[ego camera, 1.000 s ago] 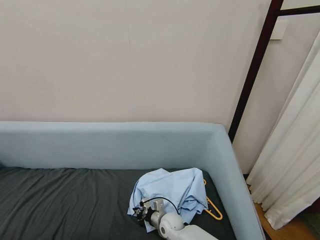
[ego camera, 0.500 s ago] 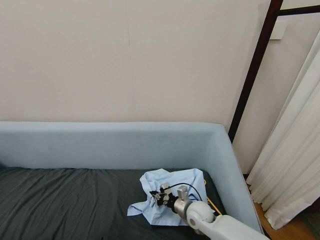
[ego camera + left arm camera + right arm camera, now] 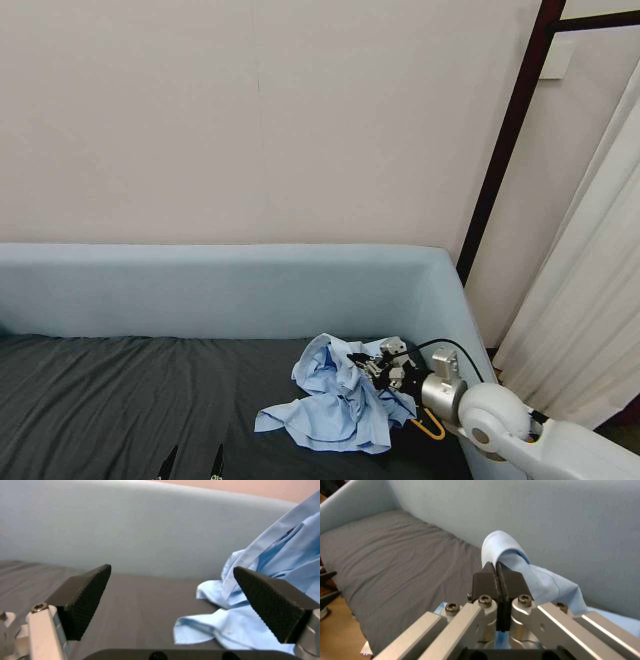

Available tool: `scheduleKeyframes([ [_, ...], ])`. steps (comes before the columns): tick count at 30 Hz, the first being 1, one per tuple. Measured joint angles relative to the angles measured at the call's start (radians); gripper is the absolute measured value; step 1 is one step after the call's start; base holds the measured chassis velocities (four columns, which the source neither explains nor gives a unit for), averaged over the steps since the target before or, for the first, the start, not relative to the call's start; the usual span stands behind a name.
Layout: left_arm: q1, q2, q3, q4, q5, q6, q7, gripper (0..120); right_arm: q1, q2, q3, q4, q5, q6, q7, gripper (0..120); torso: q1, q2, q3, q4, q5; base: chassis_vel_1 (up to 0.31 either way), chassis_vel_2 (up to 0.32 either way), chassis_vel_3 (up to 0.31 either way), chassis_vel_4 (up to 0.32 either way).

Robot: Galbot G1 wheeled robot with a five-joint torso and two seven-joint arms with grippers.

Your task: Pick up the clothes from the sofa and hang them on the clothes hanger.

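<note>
– Light-blue crumpled cloth shirt: where do we log it?

– We log it on the dark-grey seat of the pale blue upholstered sofa, at the robot's right end and close to the armrest. Its upper part is bunched and raised at the right gripper, and its lower edge lies spread on the seat.

– Right arm pose?

– The white arm enters from the robot's lower right and reaches leftward, well above the seat. In the right wrist view we read the right gripper with its two black fingers pressed together, pinching a fold of the shirt.

– Left arm?

– We see the left gripper low over the seat, apart from the shirt. In the left wrist view its fingers stand wide apart with nothing between them; the shirt lies beyond them.

– Counts?

– One shirt, one sofa and two grippers. We also count one orange plastic hanger, which lies on the seat, partly covered by the shirt.
</note>
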Motion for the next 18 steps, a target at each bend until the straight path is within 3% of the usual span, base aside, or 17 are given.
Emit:
scheduleKeyframes([
  [6, -0.174, 0.095, 0.097, 0.027, -0.026, 0.056, 0.002, 96, -0.023, -0.045, 0.052, 0.024, 0.015, 0.013, -0.012, 0, 0.000, 0.000, 0.000, -0.0004, -0.0002, 0.000, 0.000, 0.000, 0.000],
  [9, -0.290, 0.169, 0.202, 0.067, -0.057, 0.088, 0.009, 96, -0.033, -0.047, 0.067, 0.027, 0.016, 0.019, -0.015, 0, 0.000, 0.000, 0.000, -0.0005, -0.0002, 0.000, 0.000, 0.000, 0.000],
  [10, -0.290, 0.169, 0.202, 0.067, -0.057, 0.088, 0.009, 96, -0.033, -0.047, 0.067, 0.027, 0.016, 0.019, -0.015, 0, 0.000, 0.000, 0.000, -0.0005, -0.0002, 0.000, 0.000, 0.000, 0.000],
  [15, -0.482, 0.238, 0.392, 0.180, -0.162, 0.142, 0.012, 96, -0.024, -0.034, 0.067, 0.021, 0.023, 0.021, -0.014, 0, 0.000, 0.000, 0.000, 0.0000, -0.0002, 0.000, 0.000, 0.000, 0.000],
  [18, -0.561, 0.239, 0.437, 0.232, -0.200, 0.153, 0.013, 96, -0.022, -0.034, 0.067, 0.019, 0.026, 0.021, -0.013, 0, 0.000, 0.000, 0.000, -0.0002, -0.0002, 0.000, 0.000, 0.000, 0.000],
])
